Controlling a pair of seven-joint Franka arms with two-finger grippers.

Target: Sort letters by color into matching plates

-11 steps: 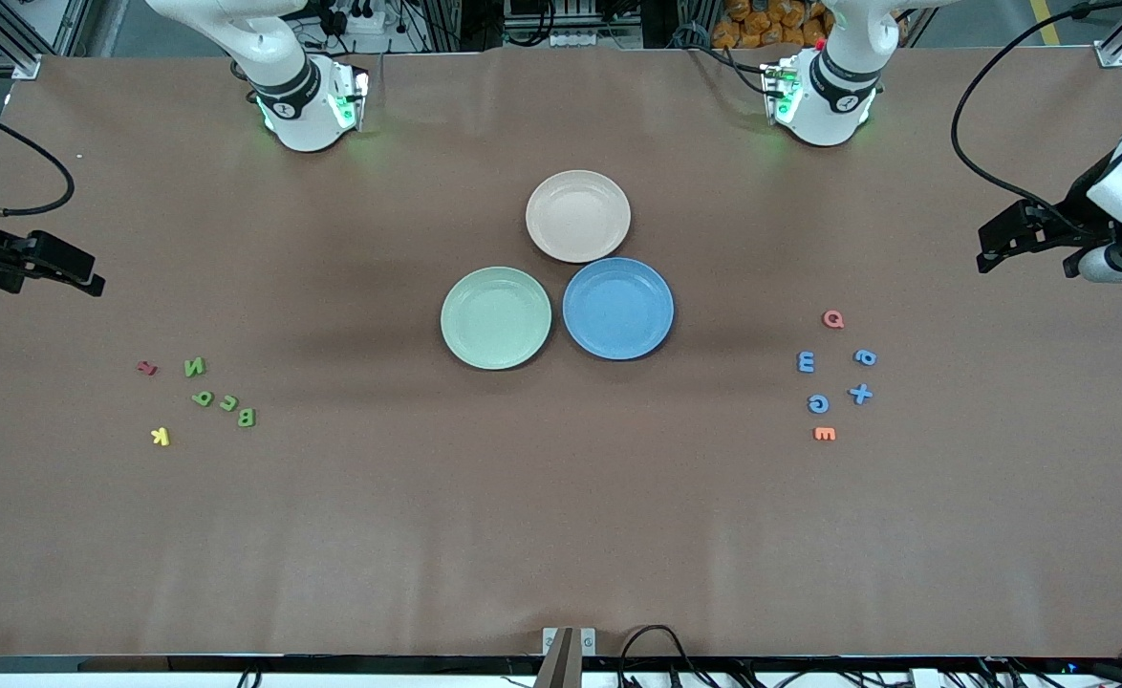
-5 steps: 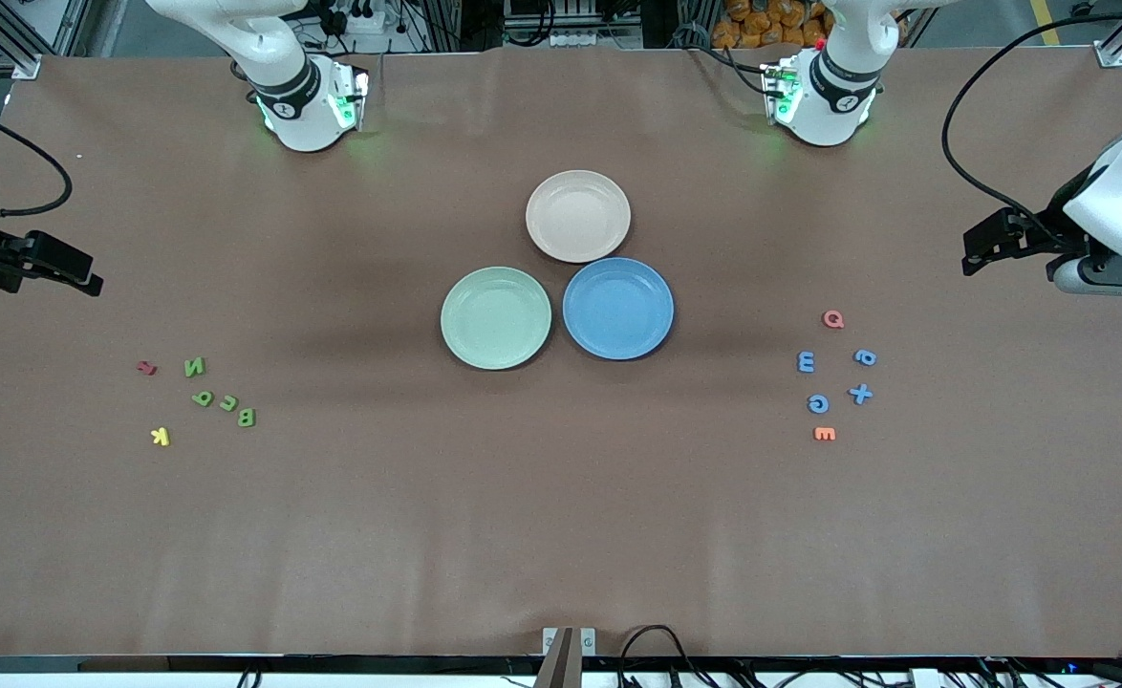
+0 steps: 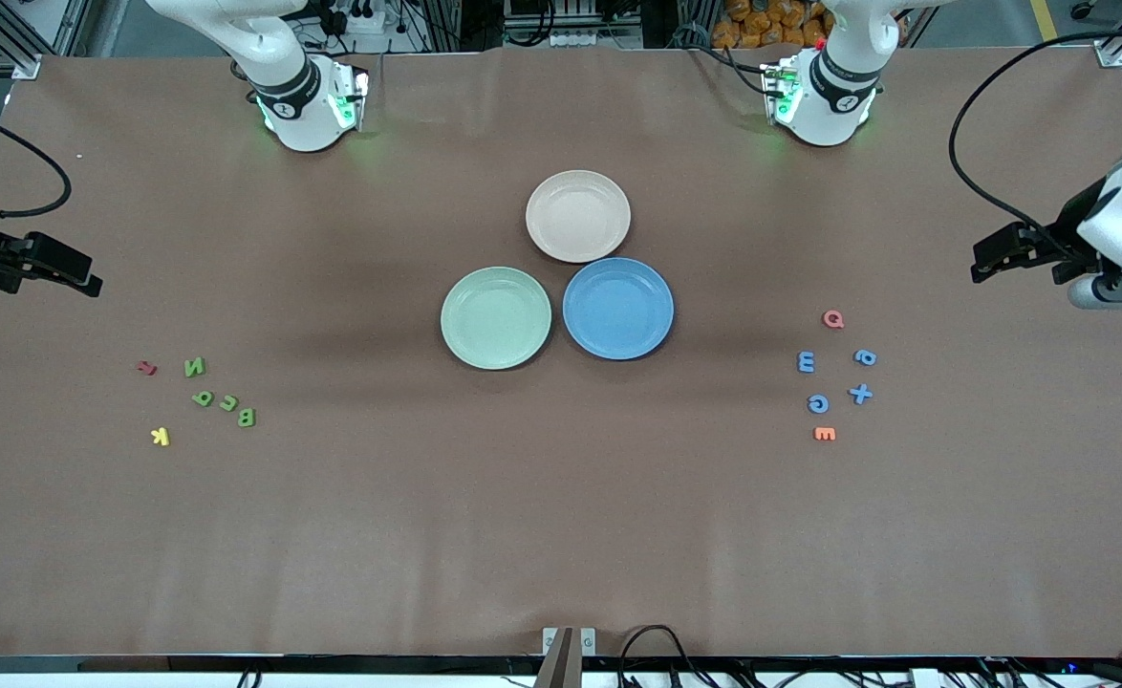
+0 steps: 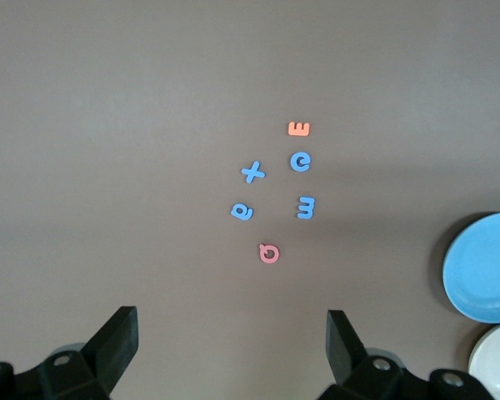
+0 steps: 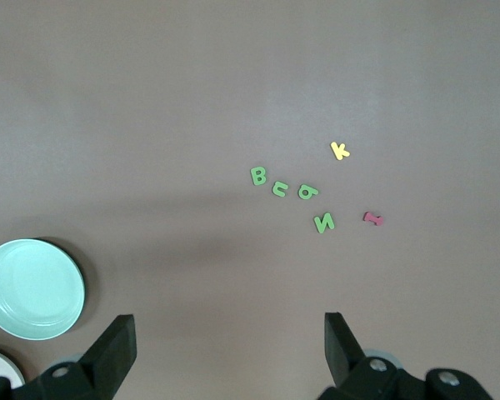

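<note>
Several green letters (image 3: 203, 397) (image 5: 282, 190) lie in a loose cluster toward the right arm's end of the table. Several blue letters (image 3: 860, 393) (image 4: 252, 172) lie toward the left arm's end. The mint green plate (image 3: 496, 318) and the blue plate (image 3: 618, 309) sit side by side mid-table, both bare. My right gripper (image 3: 83, 277) (image 5: 230, 337) hangs open over bare table near its end's edge. Over bare table beside the blue cluster, my left gripper (image 3: 986, 260) (image 4: 232, 333) is open too. Neither holds anything.
A beige-pink plate (image 3: 578, 216) sits close to the two plates, farther from the front camera. A red letter (image 3: 146, 367) and a yellow K (image 3: 161, 437) lie by the green letters. A pink Q (image 3: 833, 319) and an orange E (image 3: 824, 434) flank the blue ones.
The left arm's wrist swung toward the table's middle and then back out, lowering slightly. The right arm has barely shifted. No letter or plate has moved.
</note>
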